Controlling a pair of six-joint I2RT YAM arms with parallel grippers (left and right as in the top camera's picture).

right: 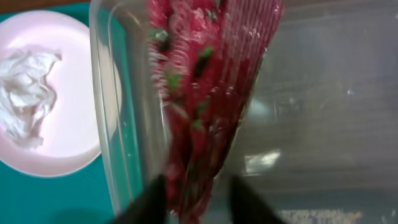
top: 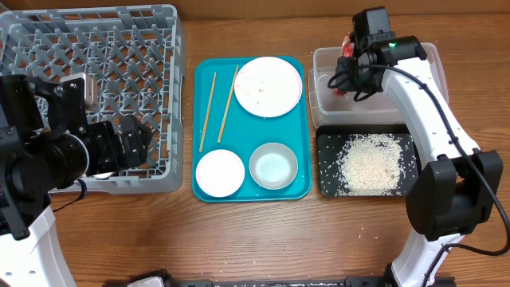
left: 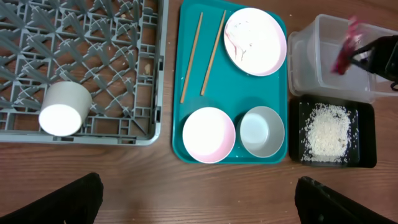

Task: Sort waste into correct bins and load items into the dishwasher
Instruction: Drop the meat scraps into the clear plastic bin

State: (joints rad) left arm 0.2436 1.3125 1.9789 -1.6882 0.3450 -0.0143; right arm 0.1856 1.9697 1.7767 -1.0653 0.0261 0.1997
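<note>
Evidently the sorting is running ahead of the loading. The red wrapper [right: 205, 93] is hanging over the clear tub [top: 325, 112], between the jaws of the right gripper [right: 199, 202]. Those jaws are standing partly apart, with a gap showing on one side of the wrapper (whether they are pinching it at all, I cannot tell). The tub under it is looking bare, so this piece is not yet lying in its bin.

Just beside the tub, the black tray [top: 328, 179] is holding a heap of rice grains [top: 370, 163], so that part seems done. In the grey dish rack [top: 119, 48] only a white cup [left: 62, 111] is lying on its side.

Everything else is waiting on the teal tray [top: 247, 131]: two chopsticks [top: 209, 112], a large plate [top: 268, 86] with a crumpled white tissue on it, a pink-rimmed dish [top: 220, 173] and a pale bowl [top: 273, 166] just beside it. The left gripper [left: 199, 202] is hovering wide open and carrying nothing.
</note>
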